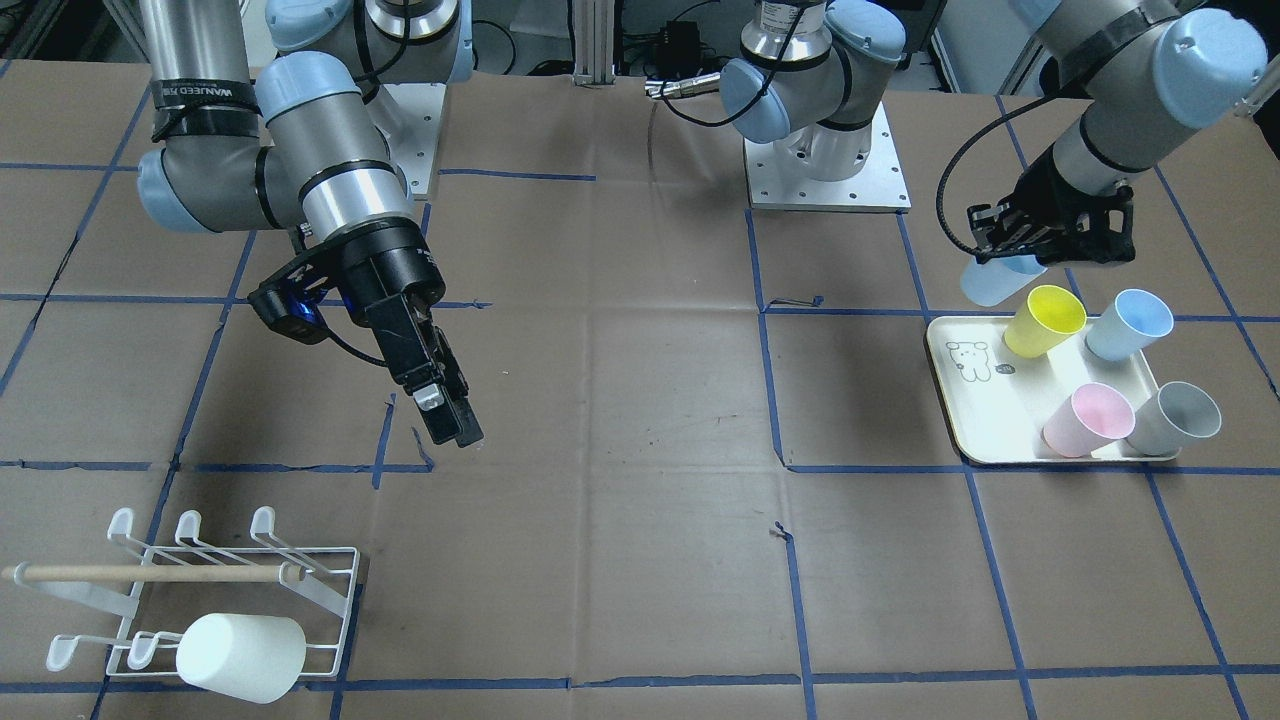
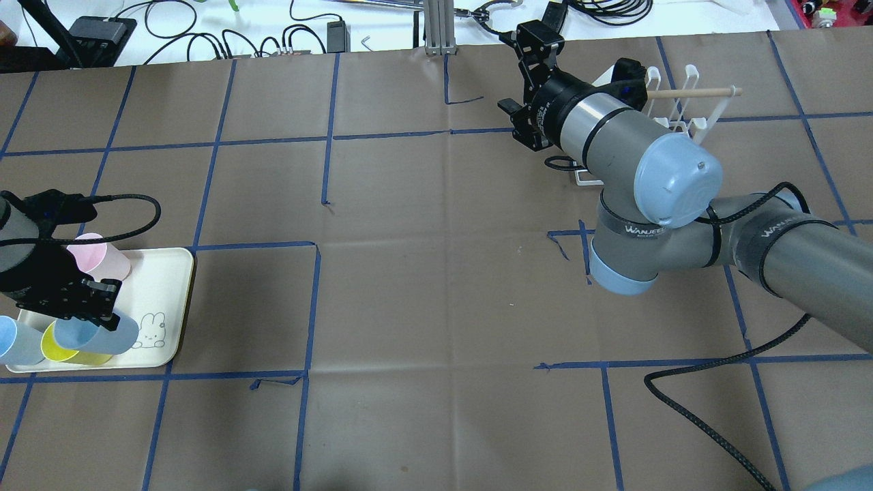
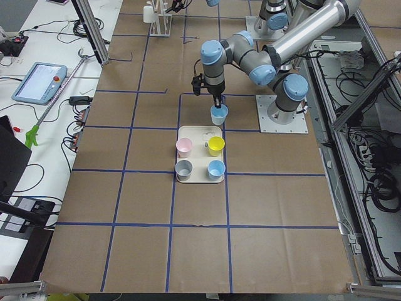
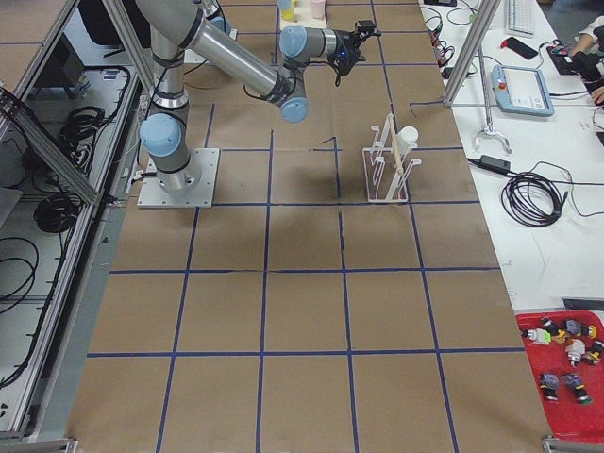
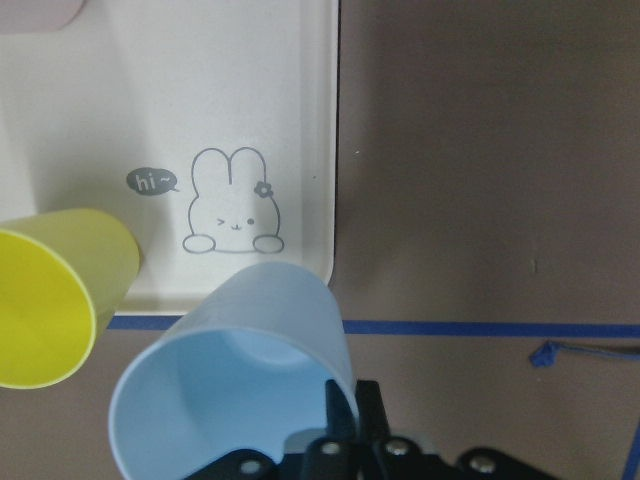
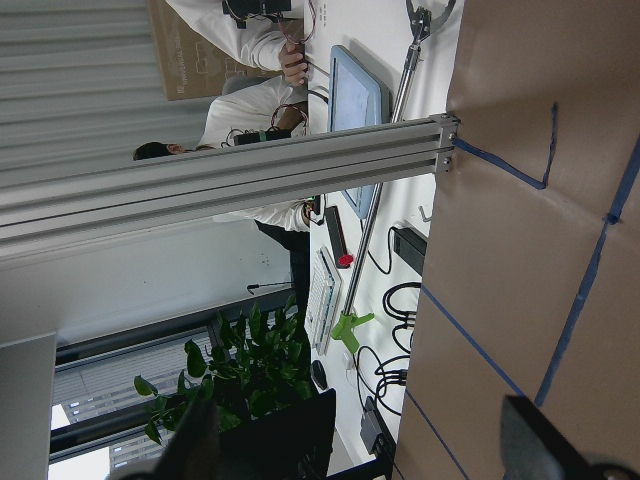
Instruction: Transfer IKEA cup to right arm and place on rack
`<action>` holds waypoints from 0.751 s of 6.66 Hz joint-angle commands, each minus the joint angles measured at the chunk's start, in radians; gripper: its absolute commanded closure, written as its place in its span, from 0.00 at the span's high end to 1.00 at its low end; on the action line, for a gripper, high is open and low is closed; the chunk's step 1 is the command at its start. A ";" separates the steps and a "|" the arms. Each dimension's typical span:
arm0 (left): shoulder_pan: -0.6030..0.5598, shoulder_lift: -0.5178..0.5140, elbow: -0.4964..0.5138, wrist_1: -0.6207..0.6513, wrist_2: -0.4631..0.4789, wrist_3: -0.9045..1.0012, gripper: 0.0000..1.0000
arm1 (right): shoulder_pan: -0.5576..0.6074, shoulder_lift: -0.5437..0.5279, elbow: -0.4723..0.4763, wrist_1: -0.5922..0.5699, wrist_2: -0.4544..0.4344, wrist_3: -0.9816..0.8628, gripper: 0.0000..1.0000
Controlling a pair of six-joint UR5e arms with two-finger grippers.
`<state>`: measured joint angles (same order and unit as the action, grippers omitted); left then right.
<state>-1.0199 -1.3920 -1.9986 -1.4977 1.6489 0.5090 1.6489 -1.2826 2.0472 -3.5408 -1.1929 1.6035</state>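
The left gripper (image 1: 1003, 248) pinches the pale blue cup (image 1: 995, 282) by its rim, just beside the tray (image 1: 950, 385). The right gripper (image 1: 455, 430) hangs spread and empty. I think such a thin rim grip may slip at handover.

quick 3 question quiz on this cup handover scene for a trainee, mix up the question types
1. True or false: the right gripper is shut on a cup.
2. Which cup does the left gripper hold? A pink, B light blue, C yellow.
3. Fill in: ___ cups stand on the tray.

Key:
1. False. It is open and empty.
2. B, the light blue cup.
3. Four: the yellow cup, blue cup, pink cup and grey cup.
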 commanded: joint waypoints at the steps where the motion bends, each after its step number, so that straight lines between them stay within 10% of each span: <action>1: -0.002 -0.013 0.157 -0.140 -0.004 -0.004 0.00 | -0.003 0.006 0.002 -0.001 -0.001 0.001 1.00; 2: -0.003 -0.022 0.164 -0.125 -0.024 0.012 0.00 | -0.004 0.008 0.002 -0.001 -0.001 0.001 1.00; 5: -0.006 -0.025 0.146 0.084 -0.482 0.046 0.00 | -0.024 -0.017 -0.001 -0.001 -0.001 0.003 1.00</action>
<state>-1.0257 -1.4144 -1.8460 -1.4923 1.3339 0.5491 1.6271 -1.2877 2.0498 -3.5413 -1.1935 1.6052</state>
